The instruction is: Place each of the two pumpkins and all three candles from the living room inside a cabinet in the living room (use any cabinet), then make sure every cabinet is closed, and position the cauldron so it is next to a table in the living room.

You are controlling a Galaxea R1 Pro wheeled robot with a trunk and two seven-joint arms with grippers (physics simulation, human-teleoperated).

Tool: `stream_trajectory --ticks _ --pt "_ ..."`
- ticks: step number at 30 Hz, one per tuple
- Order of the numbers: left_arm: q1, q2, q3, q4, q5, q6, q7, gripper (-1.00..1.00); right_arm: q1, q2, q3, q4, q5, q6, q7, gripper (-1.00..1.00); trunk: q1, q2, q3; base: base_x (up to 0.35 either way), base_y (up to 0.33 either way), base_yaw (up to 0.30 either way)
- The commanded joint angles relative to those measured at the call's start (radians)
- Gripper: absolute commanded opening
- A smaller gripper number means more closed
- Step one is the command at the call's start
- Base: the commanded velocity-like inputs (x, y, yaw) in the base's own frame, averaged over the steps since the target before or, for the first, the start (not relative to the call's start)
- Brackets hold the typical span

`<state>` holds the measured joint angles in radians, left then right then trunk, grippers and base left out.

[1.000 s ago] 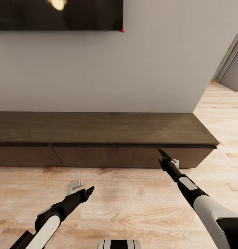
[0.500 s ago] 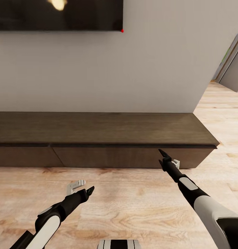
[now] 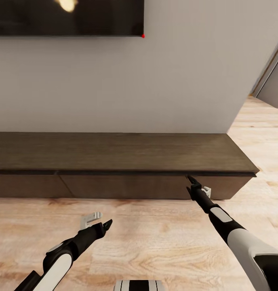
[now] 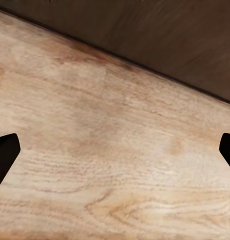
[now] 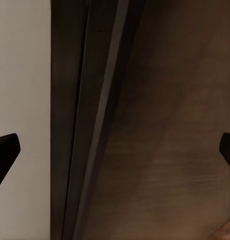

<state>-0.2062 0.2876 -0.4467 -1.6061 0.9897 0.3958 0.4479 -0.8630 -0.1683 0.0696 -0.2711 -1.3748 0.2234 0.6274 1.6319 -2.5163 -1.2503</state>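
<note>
The right gripper (image 3: 197, 186), fingers spread, sits against the closed cabinet (image 3: 114, 151) drawer front at centre right. The left gripper (image 3: 96, 221), also spread, hovers over the wooden floor (image 3: 155, 238) at lower left.

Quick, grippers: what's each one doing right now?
Left gripper: open, empty, over the wood floor.
Right gripper: open, empty, at the cabinet drawer front.

Left pincer (image 3: 96, 221) held low with jaws spread, right pincer (image 3: 197, 184) stretched forward, jaws spread, both empty
</note>
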Motion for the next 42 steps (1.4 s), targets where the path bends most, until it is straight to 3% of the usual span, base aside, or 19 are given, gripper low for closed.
stream_trajectory --ticks 1,36,42 --pt "-0.001 0.001 -0.002 -0.002 0.009 0.000 0.009 1.00 -0.001 -0.002 0.007 0.001 -0.010 0.003 0.001 1.00 0.000 0.000 -0.001 0.207 0.000 0.000" --pt "-0.001 0.001 -0.003 -0.002 0.009 0.000 0.009 1.00 -0.001 -0.006 0.007 0.000 -0.010 0.002 -0.003 1.00 0.000 0.000 -0.001 0.028 0.000 0.000" --pt "-0.001 -0.001 -0.003 -0.002 0.009 -0.001 0.010 1.00 -0.001 -0.008 0.007 0.001 -0.010 0.002 -0.003 1.00 0.002 -0.001 -0.020 0.000 0.000 0.000"
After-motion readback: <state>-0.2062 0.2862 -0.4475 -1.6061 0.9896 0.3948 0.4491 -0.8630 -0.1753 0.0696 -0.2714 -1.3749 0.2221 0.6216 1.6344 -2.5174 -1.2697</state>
